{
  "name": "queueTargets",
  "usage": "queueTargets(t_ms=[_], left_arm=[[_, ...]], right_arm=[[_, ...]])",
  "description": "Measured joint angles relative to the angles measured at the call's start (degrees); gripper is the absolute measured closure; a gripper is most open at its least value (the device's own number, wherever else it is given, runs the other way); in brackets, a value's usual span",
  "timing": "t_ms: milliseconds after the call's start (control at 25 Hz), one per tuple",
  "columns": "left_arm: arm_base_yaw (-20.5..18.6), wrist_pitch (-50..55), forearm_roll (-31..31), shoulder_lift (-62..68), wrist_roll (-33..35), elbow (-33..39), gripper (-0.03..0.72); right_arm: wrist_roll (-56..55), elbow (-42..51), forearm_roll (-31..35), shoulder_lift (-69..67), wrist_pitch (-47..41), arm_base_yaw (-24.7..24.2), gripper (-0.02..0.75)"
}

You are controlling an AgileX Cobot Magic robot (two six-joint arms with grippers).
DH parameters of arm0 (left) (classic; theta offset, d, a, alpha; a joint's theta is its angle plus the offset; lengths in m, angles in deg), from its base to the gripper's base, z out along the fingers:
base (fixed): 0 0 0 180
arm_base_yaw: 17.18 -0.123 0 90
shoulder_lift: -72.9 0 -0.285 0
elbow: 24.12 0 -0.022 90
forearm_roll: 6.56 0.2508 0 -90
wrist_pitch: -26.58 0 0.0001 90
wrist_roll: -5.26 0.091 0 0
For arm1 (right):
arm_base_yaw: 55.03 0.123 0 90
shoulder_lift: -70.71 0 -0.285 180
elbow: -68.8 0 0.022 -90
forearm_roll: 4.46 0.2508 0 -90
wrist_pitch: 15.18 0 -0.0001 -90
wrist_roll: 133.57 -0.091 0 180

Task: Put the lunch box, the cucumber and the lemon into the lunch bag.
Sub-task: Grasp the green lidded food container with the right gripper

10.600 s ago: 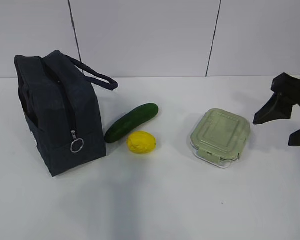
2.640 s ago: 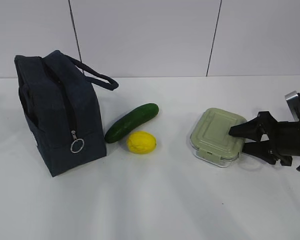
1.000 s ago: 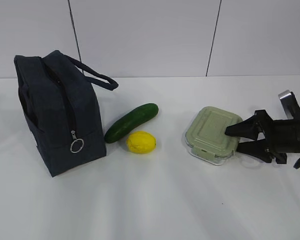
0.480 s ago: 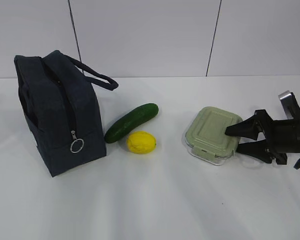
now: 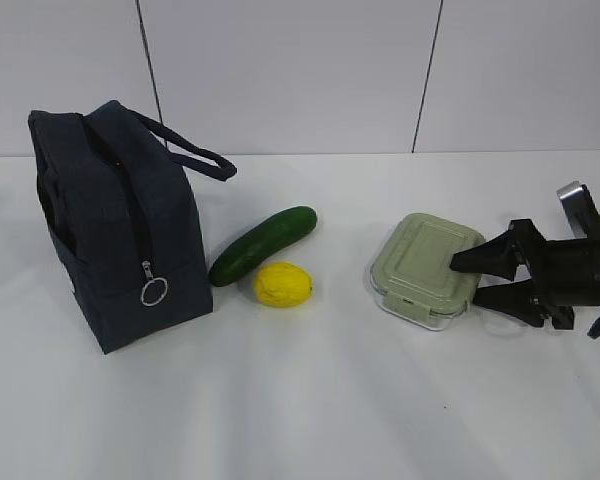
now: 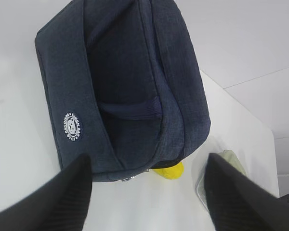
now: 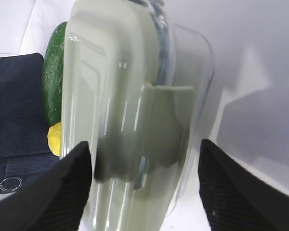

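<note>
- The right gripper (image 5: 462,279) straddles the right edge of the lunch box (image 5: 425,269), one finger above the lid and one below; the box sits between the jaws, but contact is not visible, so whether it is gripped cannot be told.
- The lunch box rests on the table (image 5: 310,400), well apart from the lunch bag (image 5: 115,230).
- Judged step: securing the box. Centre the fingers over the lid clip (image 7: 166,125), close evenly, and lift level so that the glass does not slip.
- The left gripper (image 6: 147,192) hangs open and empty to the left of the bag.
- The cucumber (image 5: 263,243) and the lemon (image 5: 283,284) lie just beside each other, near the bag.
- The exterior view shows the zipper with its ring pull (image 5: 154,291); the left arm is absent from it.
- The left wrist view alone shows the bag's side with the round logo.
- The right wrist view alone shows the clip between the fingers.
</note>
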State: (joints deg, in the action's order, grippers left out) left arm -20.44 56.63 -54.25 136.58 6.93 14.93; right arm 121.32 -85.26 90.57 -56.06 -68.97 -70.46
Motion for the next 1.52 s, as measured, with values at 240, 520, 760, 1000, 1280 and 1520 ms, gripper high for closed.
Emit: queueTargets(t_ms=[240,520,760,1000,1280,1520], left_arm=[[0.00,0.00,0.22,0.00,0.00,0.00,0.158],[0.00,0.00,0.24,0.00,0.00,0.00,0.158],[0.00,0.00,0.46,0.00,0.00,0.00,0.158],[0.00,0.00,0.66,0.00,0.00,0.00,0.158],[0.00,0.00,0.66,0.00,0.00,0.00,0.158],[0.00,0.00,0.66,0.00,0.00,0.00,0.158]], right_arm=[[-0.19,0.00,0.00,0.00,0.00,0.10,0.213],[-0.55,-1.11,-0.54,0.00,-1.20,0.10,0.213],[-1.27,-1.25,-1.50,0.00,-1.20,0.10,0.212],[-1.36,-1.46,-2.10,0.00,-0.46,0.10,0.213],[-2.18,-3.10,-3.02,0.00,1.86,1.66,0.212],[-2.70,-3.48,-3.51,0.00,3.09,2.14,0.212]])
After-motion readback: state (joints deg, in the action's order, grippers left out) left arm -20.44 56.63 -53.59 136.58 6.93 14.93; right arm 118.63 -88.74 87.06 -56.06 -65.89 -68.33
